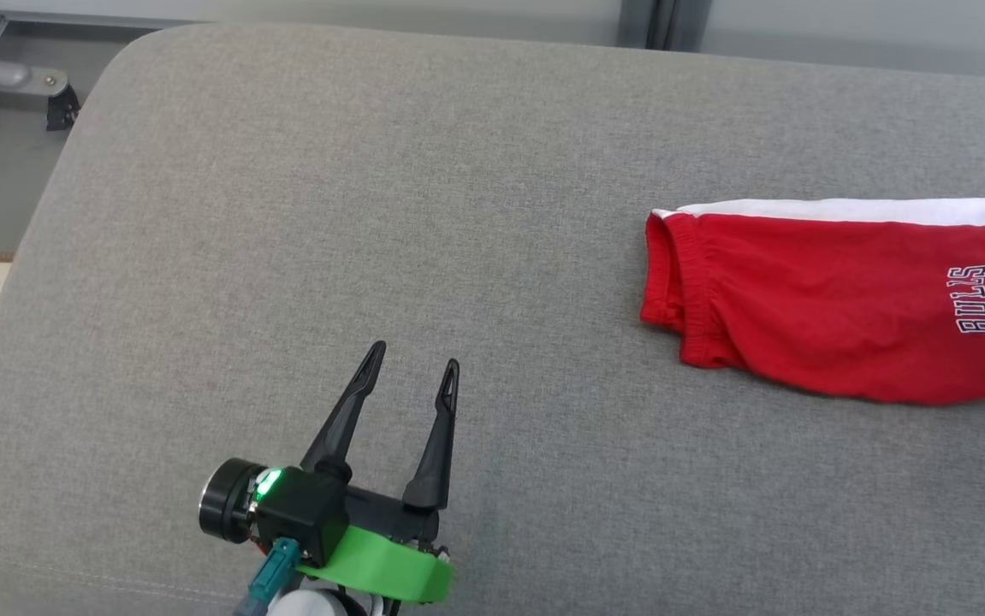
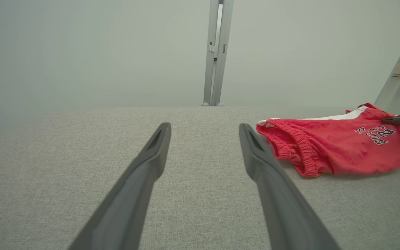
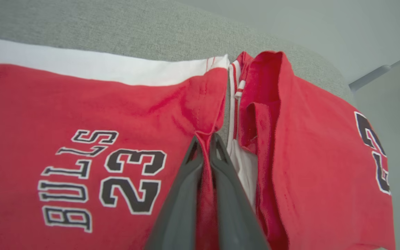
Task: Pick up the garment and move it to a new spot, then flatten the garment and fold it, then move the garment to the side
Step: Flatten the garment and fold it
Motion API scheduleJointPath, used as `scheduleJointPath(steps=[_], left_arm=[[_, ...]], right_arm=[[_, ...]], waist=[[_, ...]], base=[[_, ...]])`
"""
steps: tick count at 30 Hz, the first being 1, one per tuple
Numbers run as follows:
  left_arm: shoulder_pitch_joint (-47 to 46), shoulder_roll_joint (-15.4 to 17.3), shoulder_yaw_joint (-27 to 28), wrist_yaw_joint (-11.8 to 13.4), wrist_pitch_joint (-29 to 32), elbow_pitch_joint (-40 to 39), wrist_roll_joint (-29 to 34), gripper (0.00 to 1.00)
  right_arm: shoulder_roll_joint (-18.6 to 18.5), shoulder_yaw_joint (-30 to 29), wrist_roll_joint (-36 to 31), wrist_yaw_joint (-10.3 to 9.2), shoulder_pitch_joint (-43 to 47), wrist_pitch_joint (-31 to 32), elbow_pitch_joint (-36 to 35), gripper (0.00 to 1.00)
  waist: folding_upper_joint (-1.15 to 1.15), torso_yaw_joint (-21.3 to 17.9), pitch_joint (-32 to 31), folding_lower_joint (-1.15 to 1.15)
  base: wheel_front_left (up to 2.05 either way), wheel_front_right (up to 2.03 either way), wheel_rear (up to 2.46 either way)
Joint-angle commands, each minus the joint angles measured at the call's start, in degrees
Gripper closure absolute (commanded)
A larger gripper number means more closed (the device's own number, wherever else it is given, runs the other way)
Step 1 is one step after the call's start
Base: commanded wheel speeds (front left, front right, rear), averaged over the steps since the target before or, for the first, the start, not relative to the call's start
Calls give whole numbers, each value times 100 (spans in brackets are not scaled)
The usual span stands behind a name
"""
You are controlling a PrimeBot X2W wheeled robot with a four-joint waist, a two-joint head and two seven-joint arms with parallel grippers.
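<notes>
The garment [image 1: 843,308], red with a white band and "BULLS 23" printed in white-edged black, lies at the right of the grey cushion [image 1: 329,171], where the right gripper [image 3: 205,139] pinches a fold of it, while the left gripper [image 1: 415,355] hovers spread wide at the near left.

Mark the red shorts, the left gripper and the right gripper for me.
red shorts [image 1: 817,308], head view, on the plain red fabric beside the waistband.
left gripper [image 1: 415,357], head view, midway between its open fingertips.
right gripper [image 3: 205,138], right wrist view, midway between fingertips pinching the shorts.
</notes>
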Motion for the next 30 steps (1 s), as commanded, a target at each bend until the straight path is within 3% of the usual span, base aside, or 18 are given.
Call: scheduleJointPath(steps=[1, 6, 20, 25, 30], left_arm=[[126, 5, 37, -13, 0, 27, 28, 0], [205, -15, 44, -21, 0, 93, 25, 0], [426, -37, -106, -24, 0, 262, -59, 0], [421, -44, -190, -9, 0, 292, -116, 0], [359, -47, -282, 14, 0, 303, -177, 0]], right_arm=[[8, 31, -57, -10, -56, 40, -111, 100], [69, 153, -200, -9, -180, 208, -658, 100], [1062, 545, -308, -8, 355, 1100, -2672, 100], [1395, 771, -231, -8, 539, 1371, -3032, 100], [1697, 899, -186, -8, 563, 1546, -2890, 100]], waist=[[0, -230, -248, 0], [0, -310, -475, 0], [0, 102, -948, 0], [0, 317, -953, 0], [0, 485, -891, 0]], base=[[0, 0, 0], [0, 0, 0], [0, 0, 0], [0, 0, 0], [0, 0, 0]])
